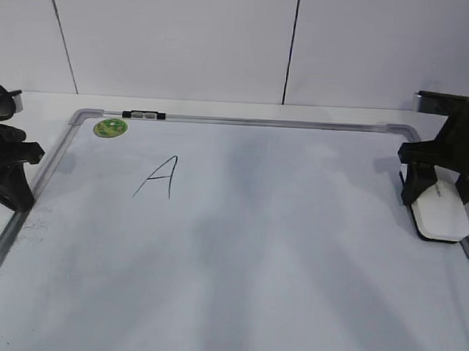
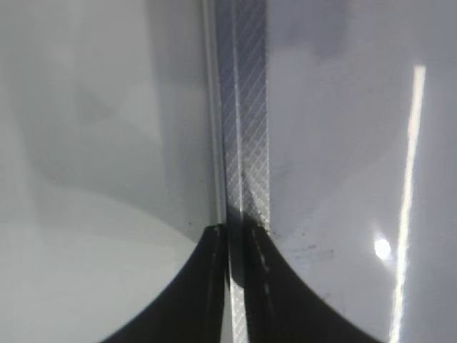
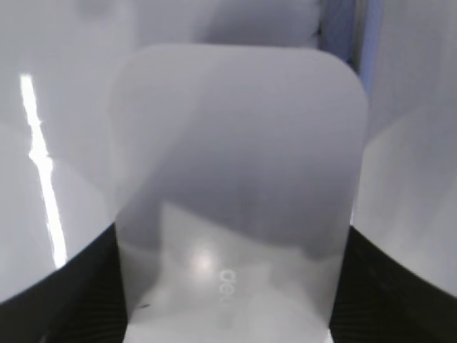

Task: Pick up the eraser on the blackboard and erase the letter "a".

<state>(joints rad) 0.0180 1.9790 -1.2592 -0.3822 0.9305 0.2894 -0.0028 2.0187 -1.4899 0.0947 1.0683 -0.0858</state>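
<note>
The white eraser (image 1: 441,214) lies on the blackboard (image 1: 278,248) at its right edge. My right gripper (image 1: 438,194) reaches down over it. In the right wrist view the eraser (image 3: 235,179) fills the space between the black fingers (image 3: 89,293), which press on both of its long sides; the right gripper (image 3: 228,286) is shut on it. My left gripper (image 1: 13,195) rests at the board's left edge, and in the left wrist view the left gripper (image 2: 234,239) is shut just above the grey frame (image 2: 246,107). The letter "a" is in view.
A tall capital "A" (image 1: 160,177) in thin black marker stands on the board's left half. A round green sticker (image 1: 110,127) sits in the far left corner, with a small black clip (image 1: 143,115) on the top frame. A white wall rises behind the table.
</note>
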